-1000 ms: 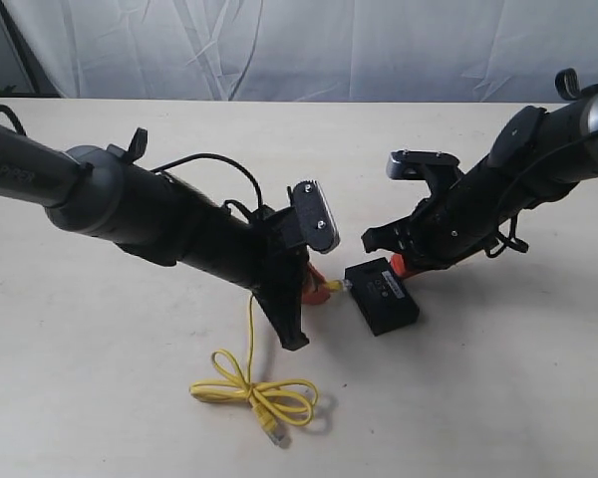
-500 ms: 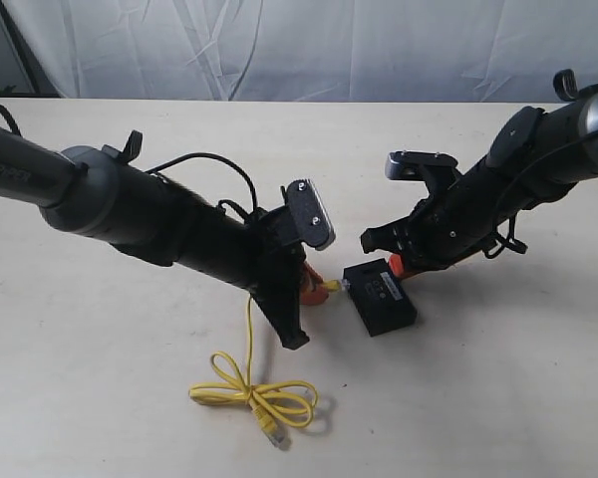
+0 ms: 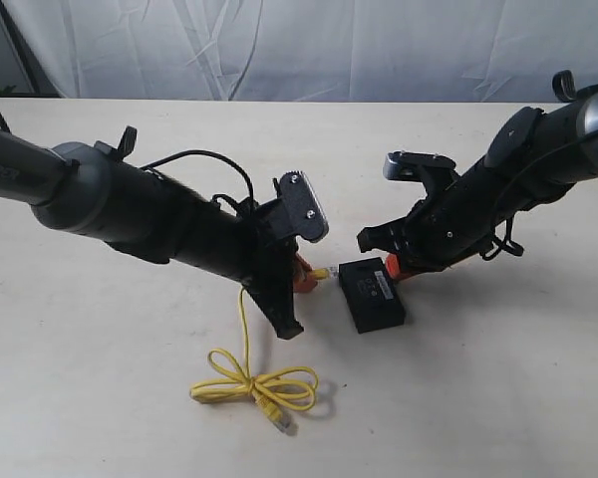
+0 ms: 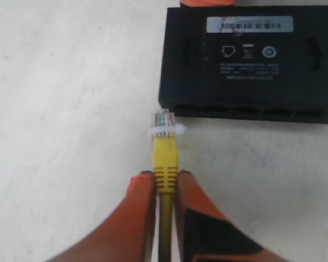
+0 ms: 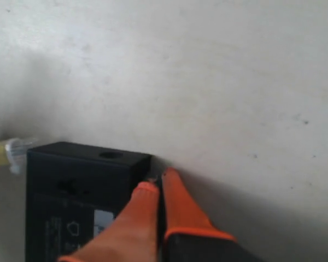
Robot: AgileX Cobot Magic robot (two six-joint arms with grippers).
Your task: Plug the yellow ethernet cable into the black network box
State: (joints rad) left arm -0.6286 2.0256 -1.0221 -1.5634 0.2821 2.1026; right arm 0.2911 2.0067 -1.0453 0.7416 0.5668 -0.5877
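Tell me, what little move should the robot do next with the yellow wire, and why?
Probably nudge the plug forward and slightly sideways into a port. The left gripper pinches the yellow ethernet cable just behind its clear plug, which sits just short of the black network box, near its end port. The right gripper presses, closed, on the box's far edge, seemingly bracing it.

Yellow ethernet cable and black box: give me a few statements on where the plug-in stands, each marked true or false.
1. The left gripper is shut on the yellow ethernet cable just behind its plug. True.
2. The plug is already seated in the black network box. False: it sits just short of the port side.
3. The right gripper is wide open above the box. False: its fingers are together at the box's corner.
4. The cable's other end lies loosely looped on the table. True.
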